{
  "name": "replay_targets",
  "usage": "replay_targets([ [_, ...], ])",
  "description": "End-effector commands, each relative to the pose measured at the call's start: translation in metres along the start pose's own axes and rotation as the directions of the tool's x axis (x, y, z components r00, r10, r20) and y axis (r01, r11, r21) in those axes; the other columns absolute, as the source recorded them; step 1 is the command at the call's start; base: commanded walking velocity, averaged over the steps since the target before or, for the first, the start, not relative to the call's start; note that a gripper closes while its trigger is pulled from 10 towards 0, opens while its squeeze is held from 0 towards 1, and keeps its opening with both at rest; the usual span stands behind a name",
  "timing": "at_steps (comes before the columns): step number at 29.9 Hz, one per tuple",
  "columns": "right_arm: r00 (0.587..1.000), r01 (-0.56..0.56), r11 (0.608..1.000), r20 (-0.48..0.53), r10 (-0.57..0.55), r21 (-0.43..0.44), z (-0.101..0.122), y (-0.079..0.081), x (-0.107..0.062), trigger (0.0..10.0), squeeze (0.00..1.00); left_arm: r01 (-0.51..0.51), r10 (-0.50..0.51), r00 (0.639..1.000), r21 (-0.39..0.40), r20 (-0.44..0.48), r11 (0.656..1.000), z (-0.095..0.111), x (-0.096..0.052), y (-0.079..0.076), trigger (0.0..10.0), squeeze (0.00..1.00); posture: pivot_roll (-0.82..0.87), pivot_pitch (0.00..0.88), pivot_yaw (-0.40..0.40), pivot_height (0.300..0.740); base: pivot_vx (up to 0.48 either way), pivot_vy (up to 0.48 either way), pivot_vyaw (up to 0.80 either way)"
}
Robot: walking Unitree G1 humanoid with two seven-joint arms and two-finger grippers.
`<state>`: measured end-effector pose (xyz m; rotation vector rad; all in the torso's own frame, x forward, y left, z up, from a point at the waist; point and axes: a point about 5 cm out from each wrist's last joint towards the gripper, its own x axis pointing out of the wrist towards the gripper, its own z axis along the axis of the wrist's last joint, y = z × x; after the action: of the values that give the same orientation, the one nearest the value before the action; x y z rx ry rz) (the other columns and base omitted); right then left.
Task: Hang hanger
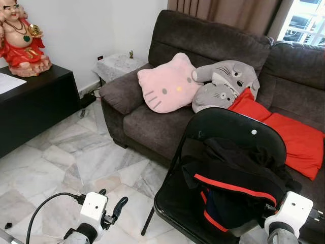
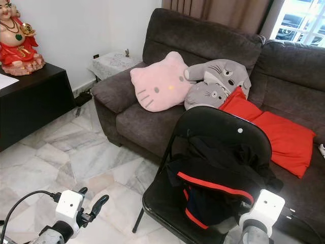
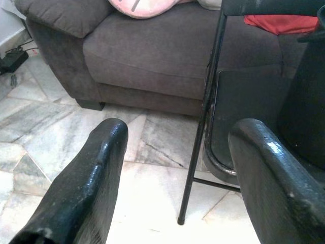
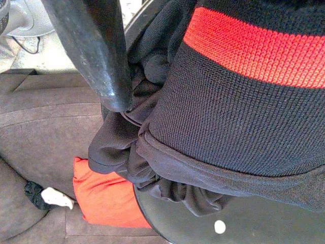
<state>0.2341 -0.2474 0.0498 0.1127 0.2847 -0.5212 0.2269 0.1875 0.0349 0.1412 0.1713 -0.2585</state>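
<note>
The left gripper (image 1: 112, 209) hangs low over the floor, fingers spread, holding nothing. The right gripper's (image 4: 109, 99) finger presses against the clothes (image 1: 238, 185) piled on the black chair (image 1: 231, 127); its closure cannot be judged. No hanger is discernible. Probe the pile gently. Beyond stands the sofa (image 1: 167, 122).

Glossy black chair (image 1: 231, 129) — knitted garment (image 1: 238, 188) on it; matt plush sofa (image 1: 203, 46); polished marble floor (image 1: 76, 162).

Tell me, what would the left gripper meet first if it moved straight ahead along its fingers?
Probably the black folding chair: its thin leg stands between the open left gripper fingers, with the grey sofa behind. Depth is unclear.
</note>
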Motion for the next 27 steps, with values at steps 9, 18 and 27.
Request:
replay_targets([
  [9, 1.0, 0.008, 1.0, 0.002, -0.008, -0.004, 0.0006, -0.0031, 0.0011, 10.0, 0.0, 0.005, -0.005, 1.0, 0.002, -0.004, 1.0, -0.0006, 0.0003, -0.0006, 10.0, 0.0, -0.04, 0.037, -0.061, 0.74, 0.0, 0.0, 0.0],
  [18, 0.998, 0.001, 1.0, 0.068, 0.001, -0.026, 0.0072, 0.0028, 0.0086, 10.0, 0.0, 0.006, -0.006, 1.0, 0.014, -0.009, 1.0, -0.0013, 0.0012, -0.0026, 10.0, 0.0, -0.03, 0.039, -0.054, 0.74, 0.0, 0.0, 0.0],
  [27, 0.997, 0.002, 1.0, 0.073, 0.0, -0.031, 0.0041, 0.0023, 0.0095, 0.0, 0.0, 0.008, -0.008, 1.0, 0.014, -0.01, 1.0, -0.0015, 0.0011, -0.0032, 10.0, 0.0, -0.03, 0.04, -0.054, 0.74, 0.0, 0.0, 0.0],
])
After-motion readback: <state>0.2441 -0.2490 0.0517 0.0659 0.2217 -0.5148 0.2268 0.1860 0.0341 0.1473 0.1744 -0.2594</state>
